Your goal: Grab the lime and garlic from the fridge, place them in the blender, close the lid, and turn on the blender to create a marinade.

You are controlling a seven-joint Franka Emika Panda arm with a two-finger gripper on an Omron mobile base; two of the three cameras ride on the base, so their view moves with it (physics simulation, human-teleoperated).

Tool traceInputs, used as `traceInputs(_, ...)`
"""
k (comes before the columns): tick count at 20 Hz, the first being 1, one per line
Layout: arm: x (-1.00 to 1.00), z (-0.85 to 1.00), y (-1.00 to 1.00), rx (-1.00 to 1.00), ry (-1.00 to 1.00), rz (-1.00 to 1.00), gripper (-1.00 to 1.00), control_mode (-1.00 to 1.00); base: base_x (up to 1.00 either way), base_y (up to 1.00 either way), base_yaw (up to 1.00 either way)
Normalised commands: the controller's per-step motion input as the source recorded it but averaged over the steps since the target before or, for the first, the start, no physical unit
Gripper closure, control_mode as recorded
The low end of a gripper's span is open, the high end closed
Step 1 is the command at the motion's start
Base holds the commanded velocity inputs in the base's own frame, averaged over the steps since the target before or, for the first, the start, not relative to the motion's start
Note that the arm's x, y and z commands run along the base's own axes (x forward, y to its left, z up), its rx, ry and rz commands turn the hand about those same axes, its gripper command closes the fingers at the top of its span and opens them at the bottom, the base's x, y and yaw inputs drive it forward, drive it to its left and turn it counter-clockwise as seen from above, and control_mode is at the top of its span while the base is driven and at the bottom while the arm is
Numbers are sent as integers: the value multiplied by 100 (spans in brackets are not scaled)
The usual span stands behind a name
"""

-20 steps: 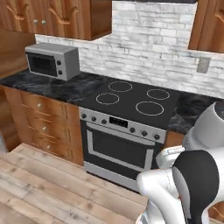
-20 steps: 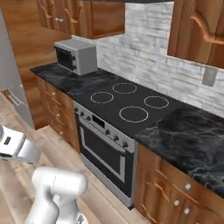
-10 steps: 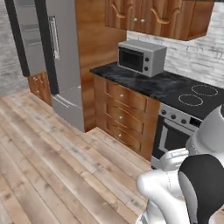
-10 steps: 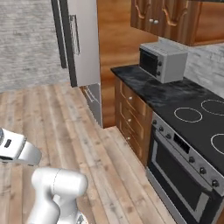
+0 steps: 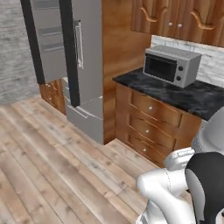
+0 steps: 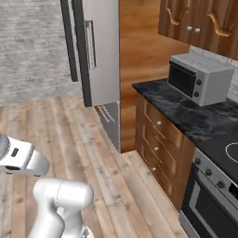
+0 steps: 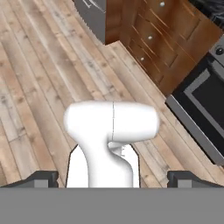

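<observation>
left base view: from behind the arm, looks forward and down at the fridge [image 5: 85, 57] and microwave [image 5: 172, 64] | right base view: same fridge, microwave, counter [image 6: 195, 118] from other side | hand view: looks down, near the wood floor [image 7: 39, 78]

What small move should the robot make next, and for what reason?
Probably keep driving toward the fridge and stop facing its handle. Its door is open and it stands far across the wooden floor; the open claw holds nothing.
</observation>
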Motion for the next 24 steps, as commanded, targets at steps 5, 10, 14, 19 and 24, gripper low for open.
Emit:
traceInputs(5,0,0,0,0,0,0,-100,100,100,100,-14)
traceInputs(10,0,0,0,0,0,0,-100,100,100,100,-22)
traceInputs(14,0,0,0,0,0,0,-100,100,100,100,-30)
traceInputs(19,0,0,0,0,0,0,-100,100,99,100,-32)
traceInputs(24,0,0,0,0,0,0,-100,100,71,100,-34)
